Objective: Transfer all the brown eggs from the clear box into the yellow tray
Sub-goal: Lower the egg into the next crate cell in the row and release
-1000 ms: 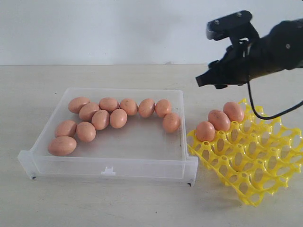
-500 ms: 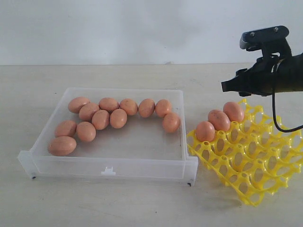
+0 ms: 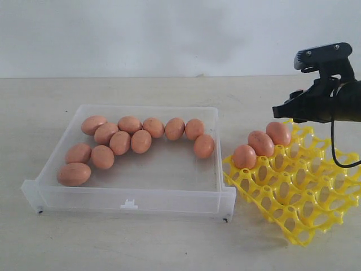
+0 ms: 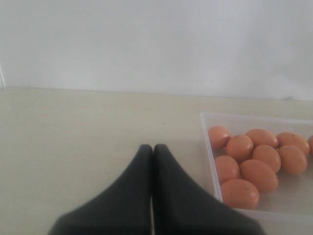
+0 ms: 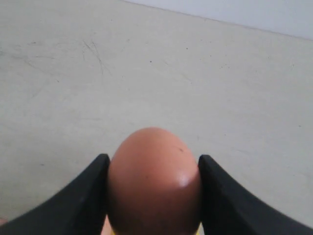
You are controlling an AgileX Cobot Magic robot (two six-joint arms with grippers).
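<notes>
- Right tool (image 5: pixel 152 157) holds one brown egg (image 5: pixel 154 186) between its two dark fingers, which press on opposite sides of the shell at its widest part.
- It hangs in the air above the far edge of the yellow tray (image 3: pixel 304 192), clear of the cups.
- Three eggs (image 3: pixel 260 143) sit in a row along the tray's nearest-to-box edge.
- Twelve brown eggs (image 3: pixel 119 142) lie loose in the clear box (image 3: pixel 130 199), mostly along its back and left.
- Box and tray stand side by side on the pale counter (image 3: pixel 141 243).
- Left tool (image 4: pixel 151 149) is closed and empty, held in the air to the left of the box.
- Judged by look, each egg is light, with a stiff but brittle shell that is smooth and rounded, so it may slip.
- Best hold: across the middle with gentle pressure, then a low, slow release.
</notes>
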